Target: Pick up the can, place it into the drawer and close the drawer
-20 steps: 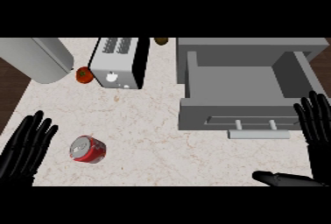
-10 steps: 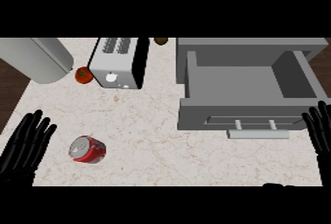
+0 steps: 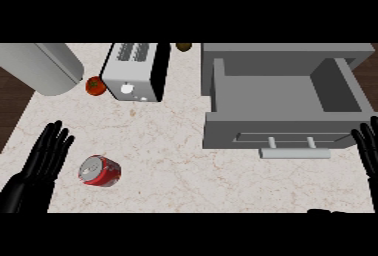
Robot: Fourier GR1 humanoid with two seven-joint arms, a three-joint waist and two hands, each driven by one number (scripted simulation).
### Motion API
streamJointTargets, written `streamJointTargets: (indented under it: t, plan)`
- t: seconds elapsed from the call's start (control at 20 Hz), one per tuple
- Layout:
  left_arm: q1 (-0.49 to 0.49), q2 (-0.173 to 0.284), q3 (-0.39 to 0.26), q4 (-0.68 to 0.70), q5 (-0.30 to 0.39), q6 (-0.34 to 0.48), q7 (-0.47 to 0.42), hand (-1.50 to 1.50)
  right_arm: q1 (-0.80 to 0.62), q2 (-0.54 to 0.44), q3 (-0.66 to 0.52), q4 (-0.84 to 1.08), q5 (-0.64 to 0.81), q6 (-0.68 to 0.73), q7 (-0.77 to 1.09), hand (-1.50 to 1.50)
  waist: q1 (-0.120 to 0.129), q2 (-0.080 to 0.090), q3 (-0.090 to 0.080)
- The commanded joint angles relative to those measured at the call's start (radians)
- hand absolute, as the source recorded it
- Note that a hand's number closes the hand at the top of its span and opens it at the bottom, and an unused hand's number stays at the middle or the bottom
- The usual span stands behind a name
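A red can (image 3: 100, 171) stands upright on the marble counter, its silver end facing up. My left hand (image 3: 40, 167) rests open just left of the can, fingers straight, with a small gap between them. The grey drawer (image 3: 221, 131) stands pulled open at the right, nothing inside it, its handle (image 3: 294, 153) toward me. Only the straight fingers of my right hand (image 3: 367, 149) show at the right edge, beside the drawer's front corner. A dark tip shows at the bottom edge near the right.
A silver toaster (image 3: 133, 72) stands at the back, a tomato (image 3: 95, 85) to its left. A large grey cylinder (image 3: 41, 66) occupies the back left corner. A small brown object (image 3: 183, 47) lies to the right of the toaster. The counter's left edge drops to dark wood floor.
My right hand has drifted right, toward the view's edge, and shows less. The dark part at the bottom right has sunk nearly out of view. The can kept still, but my left hand shifted slightly right.
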Motion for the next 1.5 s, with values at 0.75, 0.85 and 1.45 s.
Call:
streamJointTargets:
  t: [0.75, 0.85, 1.45]
  plan:
    - [0.005, -0.031, 0.059, 0.279, -0.059, -0.008, -0.258, -1.5, 0.072, 0.037, -0.052, -0.023, -0.001, 0.075, -0.042, -1.5, -0.001, 0.0, 0.0]
    - [0.023, -0.023, 0.087, 0.341, -0.026, -0.038, -0.318, -1.5, -0.076, 0.033, -0.026, 0.059, 0.051, 0.014, 0.012, -1.5, 0.005, 0.001, 0.0]
    - [-0.06, 0.038, 0.194, 0.673, -0.032, -0.1, -0.547, -1.5, 0.006, 0.03, -0.068, 0.052, 0.037, 0.089, -0.059, -1.5, -0.001, 0.001, 0.0]
